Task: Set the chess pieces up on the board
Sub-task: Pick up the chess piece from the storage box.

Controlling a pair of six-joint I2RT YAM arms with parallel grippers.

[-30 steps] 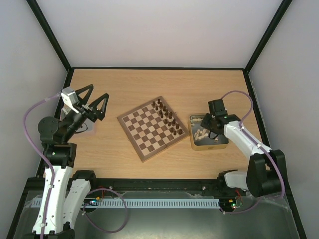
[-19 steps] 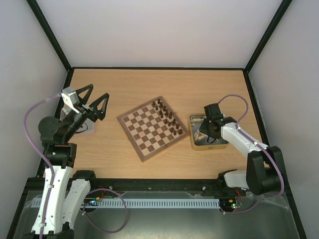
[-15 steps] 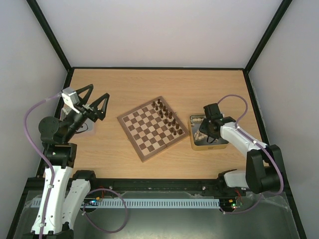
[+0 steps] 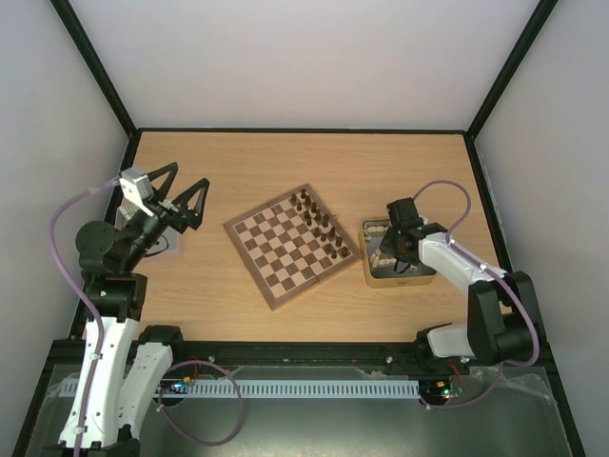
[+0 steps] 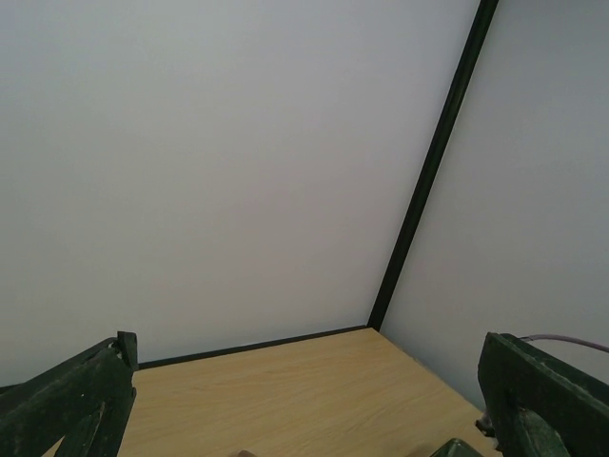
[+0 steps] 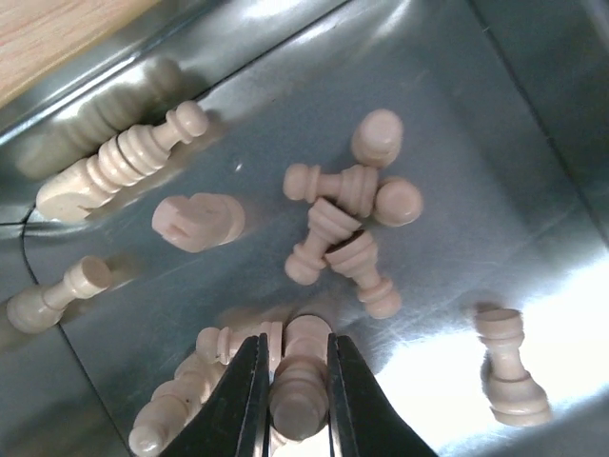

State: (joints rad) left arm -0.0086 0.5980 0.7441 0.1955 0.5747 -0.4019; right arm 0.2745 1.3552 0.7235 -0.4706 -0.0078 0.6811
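The right gripper (image 6: 298, 381) has dipped lower into the tin (image 6: 457, 190) and now squeezes one pale chess piece (image 6: 299, 407) tight, other pieces (image 6: 347, 183) lying loose just beyond its tips, so a lift to the board (image 4: 293, 246) looks next.

Board (image 4: 293, 246): square, dark brown and beige checks, thin brown rim. Lies flat, turned askew, mid-table, slightly nearer the left edge.

Chess pieces (image 6: 333, 183): cream wood, loose in tin (image 6: 457, 143) just beside the board, toward the right edge. Most lie on their sides, several overlapping. Seen end-on, one piece (image 6: 300, 386) is pinched in the right gripper (image 6: 292, 347).
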